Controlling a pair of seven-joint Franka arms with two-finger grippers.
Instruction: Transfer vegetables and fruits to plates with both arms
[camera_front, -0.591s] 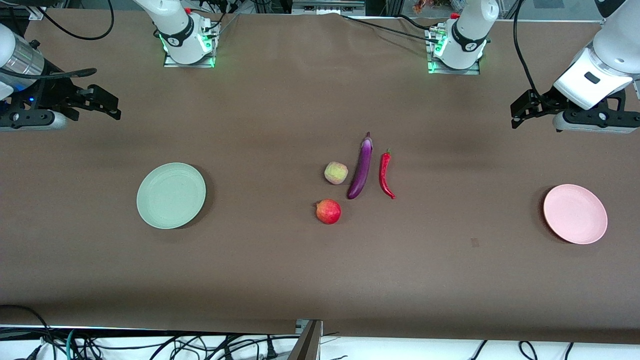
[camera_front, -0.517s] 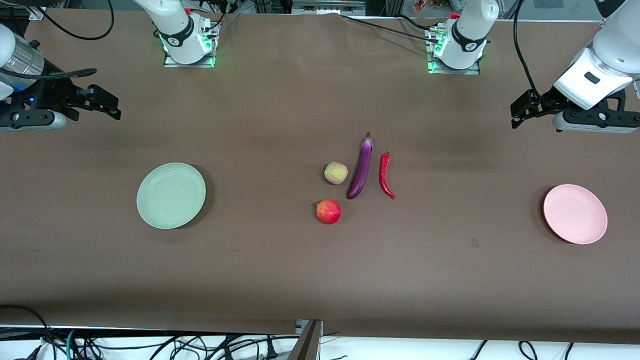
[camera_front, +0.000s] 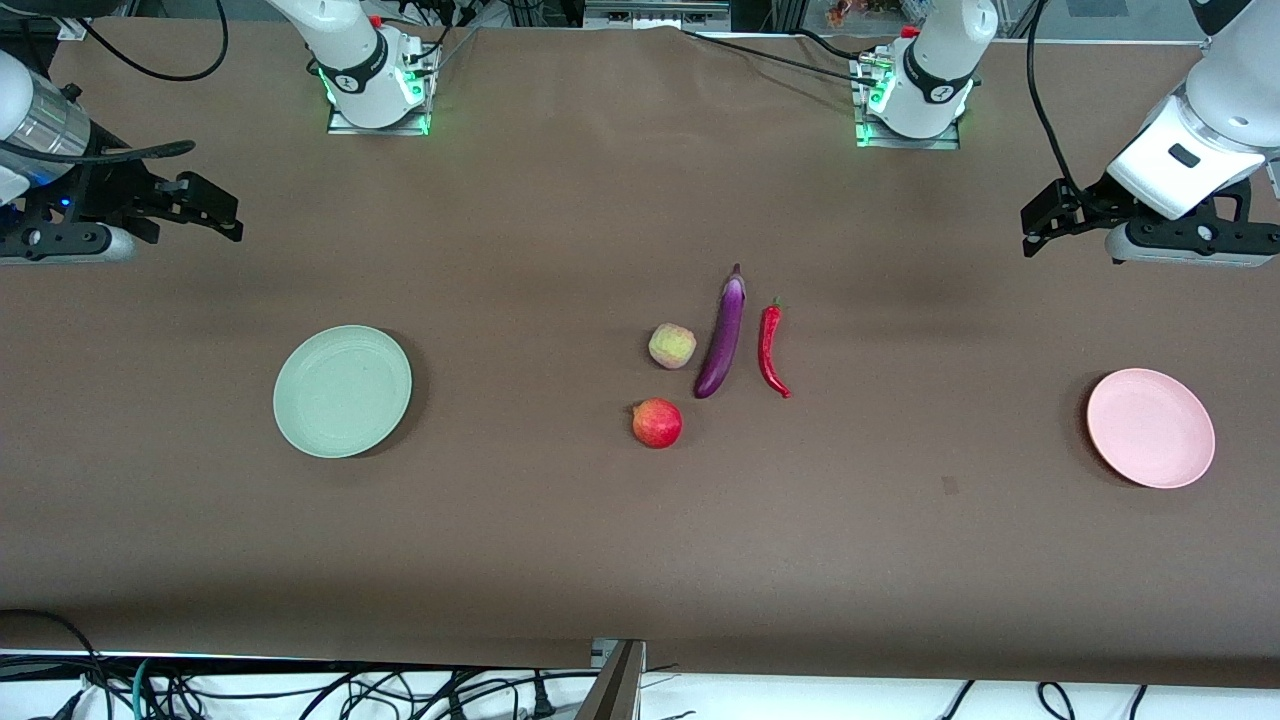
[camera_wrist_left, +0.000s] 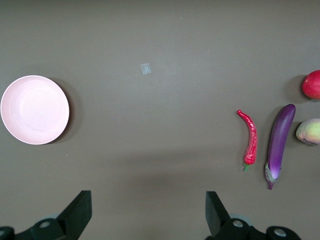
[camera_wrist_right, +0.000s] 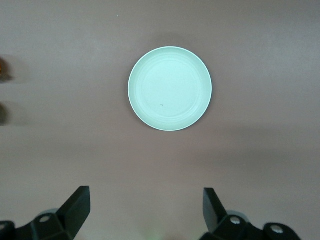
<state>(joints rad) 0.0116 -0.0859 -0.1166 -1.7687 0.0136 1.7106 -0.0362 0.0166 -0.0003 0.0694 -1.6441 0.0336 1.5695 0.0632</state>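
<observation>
Clock reference: front view, 12 o'clock toward the arm bases, dial centred on the desk middle.

1. Desk: brown cover, carrying all items listed below.
2. Left arm: coming in at 3 o'clock. Left gripper up in the air over the desk at the left arm's end, released, fingers spread wide, grasping nothing.
3. Right arm: coming in at 9 o'clock. Right gripper up in the air over the desk at the right arm's end, released, fingers spread wide, grasping nothing.
4. Green plate: flat on the desk at 9 o'clock, nothing on it, well apart from the produce.
5. Pink plate: flat on the desk at 3 o'clock, nothing on it, well apart from the produce.
6. Eggplant: lying on the desk near dial centre, stem end toward 12 o'clock.
7. Chili pepper: lying on the desk at 3 o'clock of the eggplant, just beside it, not touching, green stem toward 12 o'clock.
8. Yellow-green fruit: on the desk at 9 o'clock of the eggplant, just beside it.
9. Red fruit: on the desk at 6 o'clock of the yellow-green fruit, near it, apart.
10. Small square mark: on the desk between the chili pepper and the pink plate, at 8 o'clock of the plate.
</observation>
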